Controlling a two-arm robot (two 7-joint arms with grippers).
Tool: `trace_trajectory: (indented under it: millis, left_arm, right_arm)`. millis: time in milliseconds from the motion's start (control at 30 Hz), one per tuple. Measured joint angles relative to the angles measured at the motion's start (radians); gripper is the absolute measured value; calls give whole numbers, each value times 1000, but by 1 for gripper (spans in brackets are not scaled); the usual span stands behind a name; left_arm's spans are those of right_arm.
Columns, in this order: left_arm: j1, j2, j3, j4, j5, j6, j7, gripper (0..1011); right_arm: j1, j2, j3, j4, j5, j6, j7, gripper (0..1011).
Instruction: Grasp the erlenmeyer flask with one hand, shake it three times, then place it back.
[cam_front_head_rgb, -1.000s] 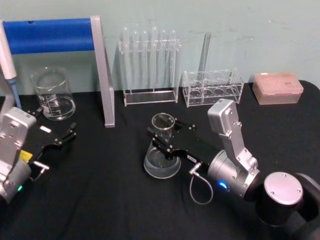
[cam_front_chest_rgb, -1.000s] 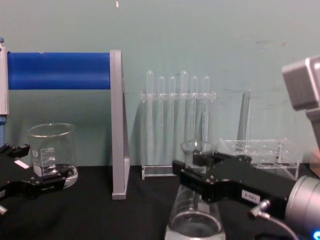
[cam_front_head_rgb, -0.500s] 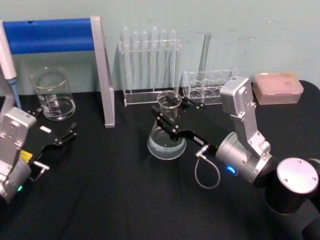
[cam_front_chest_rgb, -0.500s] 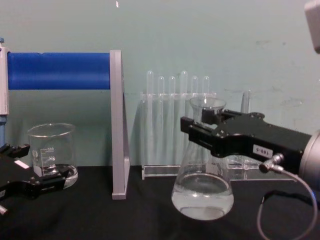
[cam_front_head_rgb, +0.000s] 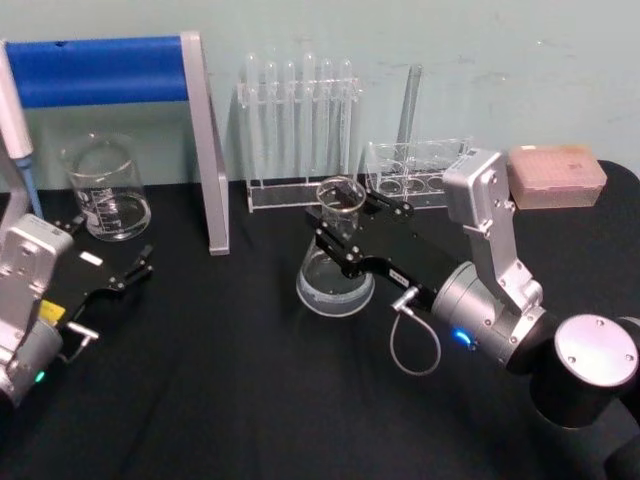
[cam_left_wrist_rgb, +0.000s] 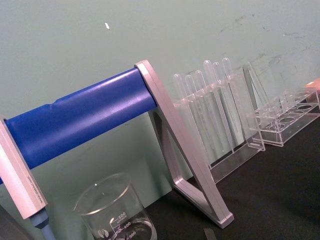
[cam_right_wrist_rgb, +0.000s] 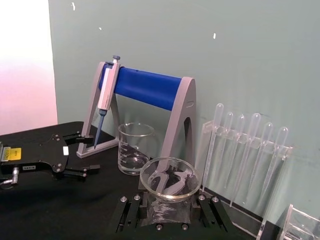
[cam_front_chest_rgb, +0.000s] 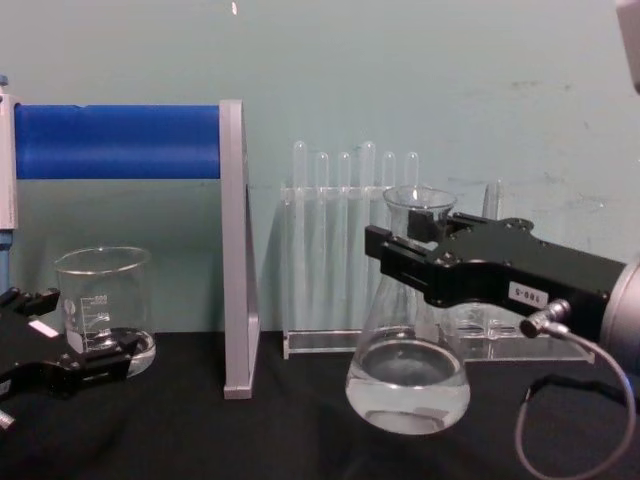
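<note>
The erlenmeyer flask (cam_front_head_rgb: 335, 275) is clear glass with a little clear liquid in its wide base (cam_front_chest_rgb: 408, 385). It hangs upright a little above the black table (cam_front_head_rgb: 230, 380), in front of the test tube rack. My right gripper (cam_front_head_rgb: 344, 230) is shut on its neck just below the flared rim. In the chest view the right gripper (cam_front_chest_rgb: 412, 262) clamps the neck from the right. The right wrist view looks down on the rim (cam_right_wrist_rgb: 169, 182) between the black fingers (cam_right_wrist_rgb: 131, 209). My left gripper (cam_front_head_rgb: 110, 245) rests open at the table's left, near the beaker.
A glass beaker (cam_front_head_rgb: 105, 190) stands at the back left under a pipette stand with a blue bar (cam_front_head_rgb: 100, 70) and a pipette (cam_front_head_rgb: 15, 120). Behind the flask are a test tube rack (cam_front_head_rgb: 300, 130), a low clear rack (cam_front_head_rgb: 420, 175) and a pink tip box (cam_front_head_rgb: 555, 175).
The right gripper has lifted the flask off the table and carried it up and away from me; over the last half second it rose only slightly. The left arm has not moved.
</note>
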Motion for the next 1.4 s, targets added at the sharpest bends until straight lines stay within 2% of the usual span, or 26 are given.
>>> trace_trajectory:
  millis: [867,1233,1300,1400]
  left_arm:
    - [0,0,0,0,0,0,0,1001]
    - [0,0,0,0,0,0,0,1001]
    - [0,0,0,0,0,0,0,1001]
    - [0,0,0,0,0,0,0,1001]
  right_arm:
    - [-6,-7,-4,10,0,4,7,457]
    - [-20,-1,-62,-22,5,9,59,457]
    - [-27,4,-87,-38,9,11,78,457]
    - [-32,8,-105,-50,12,14,92,457]
